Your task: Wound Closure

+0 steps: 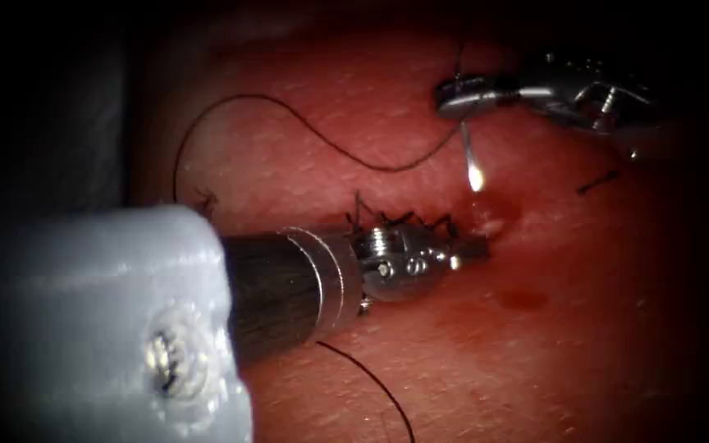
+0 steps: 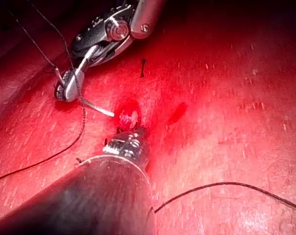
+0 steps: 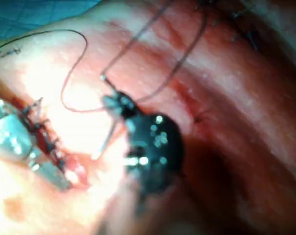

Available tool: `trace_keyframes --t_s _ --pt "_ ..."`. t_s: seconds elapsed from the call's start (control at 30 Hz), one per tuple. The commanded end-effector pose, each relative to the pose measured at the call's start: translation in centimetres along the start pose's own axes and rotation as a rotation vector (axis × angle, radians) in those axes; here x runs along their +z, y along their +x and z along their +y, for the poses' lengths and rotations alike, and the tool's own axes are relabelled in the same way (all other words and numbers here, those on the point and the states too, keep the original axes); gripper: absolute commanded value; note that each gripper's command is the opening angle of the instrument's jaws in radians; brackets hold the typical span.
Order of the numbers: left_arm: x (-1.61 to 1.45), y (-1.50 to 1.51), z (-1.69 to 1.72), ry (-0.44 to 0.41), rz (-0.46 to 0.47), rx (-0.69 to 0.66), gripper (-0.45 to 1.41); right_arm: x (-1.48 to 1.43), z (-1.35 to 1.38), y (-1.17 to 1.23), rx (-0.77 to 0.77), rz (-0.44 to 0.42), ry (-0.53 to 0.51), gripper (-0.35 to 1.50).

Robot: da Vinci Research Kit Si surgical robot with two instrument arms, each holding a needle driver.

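Right tool (image 1: 459,97) clenched on needle (image 1: 470,160) near tail, tip hanging toward cut (image 1: 420,223) end; left tool (image 1: 471,248), jaws closed, empty, touches tissue (image 1: 601,328) just below tip.

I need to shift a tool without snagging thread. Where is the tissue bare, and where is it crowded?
Bare: tissue right of the left tool, below the cut thread end. Crowded: the stitched cut, where the left tool presses, and above it, where the right tool holds the needle with thread looping left.
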Motion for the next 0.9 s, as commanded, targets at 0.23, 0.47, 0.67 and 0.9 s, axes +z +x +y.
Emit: trace_keyframes --t_s 0.23,0.47,0.67,0.9 --pt "0.04 -0.02 0.02 -0.002 -0.002 -0.002 -0.45 0.11 -0.06 -0.15 0.158 -0.035 0.023 -0.35" --pt "0.06 0.0 0.05 0.004 -0.006 -0.003 -0.45 0.09 -0.03 -0.15 0.372 -0.016 0.09 -0.35" --pt "0.06 0.0 0.05 0.005 -0.007 -0.004 -0.45 0.1 -0.01 -0.16 0.463 -0.005 0.107 -0.35" --pt "0.06 0.01 0.06 0.006 -0.008 -0.005 -0.45 0.13 -0.28 -0.31 0.612 -0.022 0.141 -0.35"
